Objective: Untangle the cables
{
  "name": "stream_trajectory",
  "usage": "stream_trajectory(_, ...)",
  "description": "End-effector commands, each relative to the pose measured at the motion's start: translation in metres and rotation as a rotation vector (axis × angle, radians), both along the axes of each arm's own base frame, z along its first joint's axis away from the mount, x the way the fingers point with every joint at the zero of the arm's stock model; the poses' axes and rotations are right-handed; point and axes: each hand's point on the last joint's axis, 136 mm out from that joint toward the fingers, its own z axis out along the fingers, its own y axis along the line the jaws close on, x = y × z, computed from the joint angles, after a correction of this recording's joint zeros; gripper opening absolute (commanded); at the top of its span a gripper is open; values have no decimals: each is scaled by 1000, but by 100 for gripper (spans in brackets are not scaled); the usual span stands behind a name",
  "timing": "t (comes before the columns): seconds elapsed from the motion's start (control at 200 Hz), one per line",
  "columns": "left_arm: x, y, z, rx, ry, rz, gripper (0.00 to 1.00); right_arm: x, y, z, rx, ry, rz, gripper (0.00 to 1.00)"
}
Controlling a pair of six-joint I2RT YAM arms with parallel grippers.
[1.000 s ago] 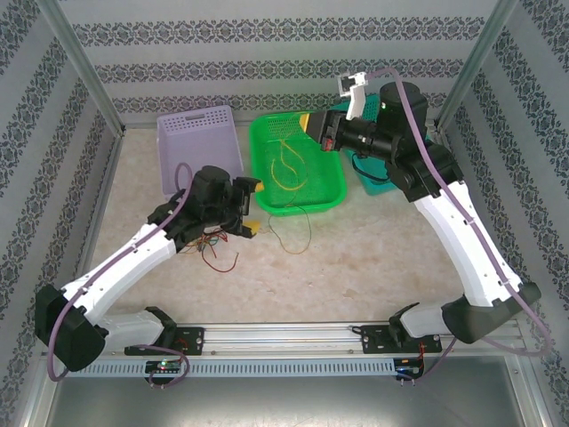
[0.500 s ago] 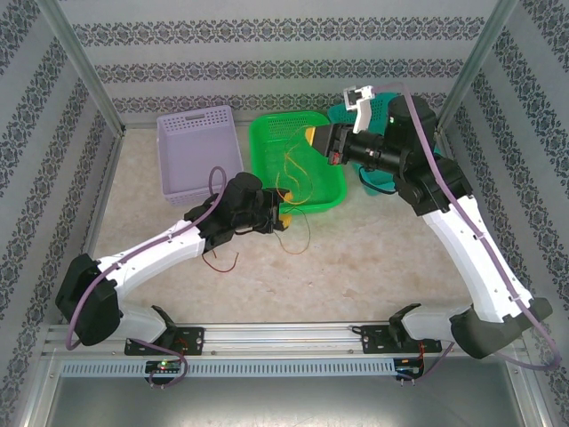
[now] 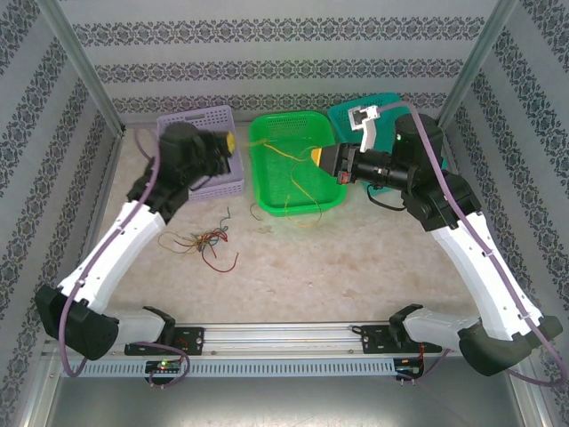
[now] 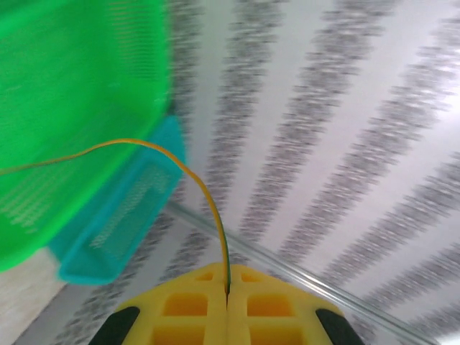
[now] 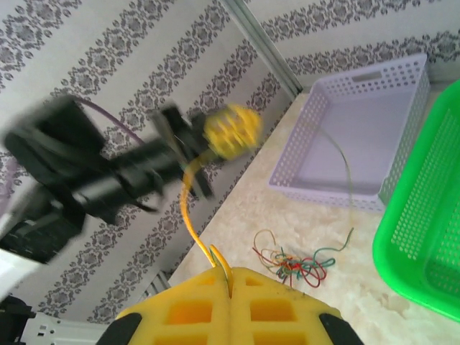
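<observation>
Left tool [image 4: 227, 291]: pads shut together, pinching the end of a yellow cable [image 4: 180, 162]; tool raised above the purple basket [image 3: 196, 116]

Right tool [image 5: 230, 277]: pads also shut, nipping the yellow cable partway along; it hangs over the right side of the green basket [image 3: 289, 118]

Cable arcs through the air between the two tools, over the green basket

Other cables [image 3: 203, 240], red, green, orange and brown, lie in a loose tangle on the counter [image 3: 356, 258] in front of the purple basket, apart from both tools

Teal basket [image 3: 391, 100] sits behind the right arm
</observation>
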Motion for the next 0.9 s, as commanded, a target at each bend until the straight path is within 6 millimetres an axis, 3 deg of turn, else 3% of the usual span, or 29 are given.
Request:
stream_trajectory(0.0, -2, 24, 53, 149, -151, 14, 0, -2, 9, -9, 17, 55, 45, 0)
stream_trajectory(0.105, 12, 35, 102, 176, -299, 29, 0, 8, 26, -13, 17, 66, 62, 0)
stream_trajectory(0.25, 29, 48, 172, 282, -494, 31, 0, 25, 66, -5, 51, 59, 114, 0)
stream_trajectory(0.37, 52, 61, 201, 327, -588, 29, 0, 47, 101, -1, 85, 71, 127, 0)
stream_trajectory(0.51, 87, 80, 195, 330, -597, 42, 0, 83, 135, -19, 87, 113, 107, 0)
stream_trajectory(0.669, 118, 107, 170, 389, -572, 66, 0, 129, 169, -52, 122, 185, 80, 0)
stream_trajectory(0.894, 161, 141, 114, 472, -497, 57, 0, 195, 205, -112, 126, 266, -10, 0)
